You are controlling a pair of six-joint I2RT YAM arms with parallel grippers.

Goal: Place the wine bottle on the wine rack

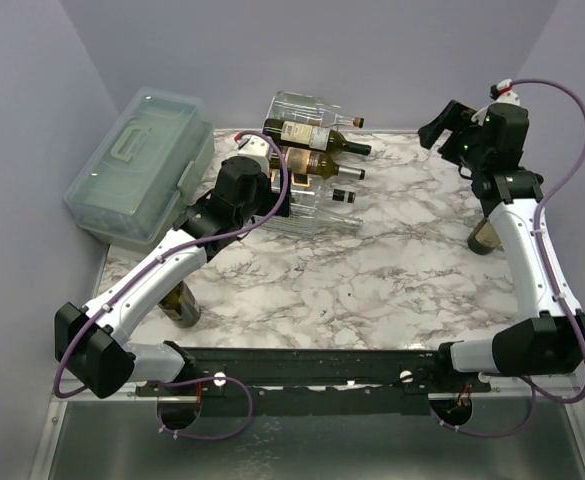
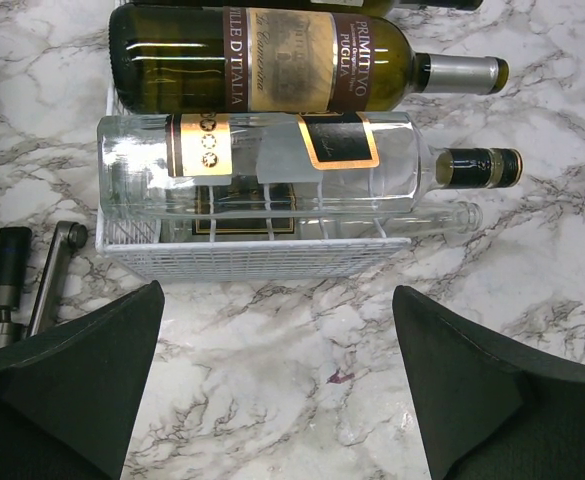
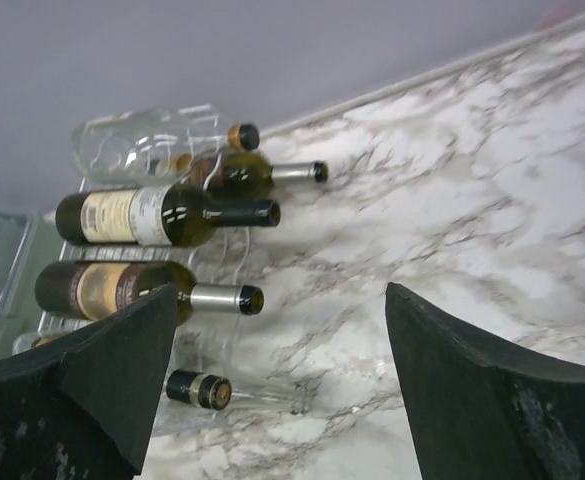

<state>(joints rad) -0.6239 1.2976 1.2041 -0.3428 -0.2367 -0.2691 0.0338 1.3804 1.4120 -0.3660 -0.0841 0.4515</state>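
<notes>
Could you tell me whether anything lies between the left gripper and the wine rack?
Nothing visible does: only bare marble table separates the open left gripper from the wine rack.

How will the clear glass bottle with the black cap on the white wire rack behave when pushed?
The clear glass bottle looks slippery: smooth glass. Lying sideways, it may roll, though the front lip of the white wire rack likely stops it.
</notes>
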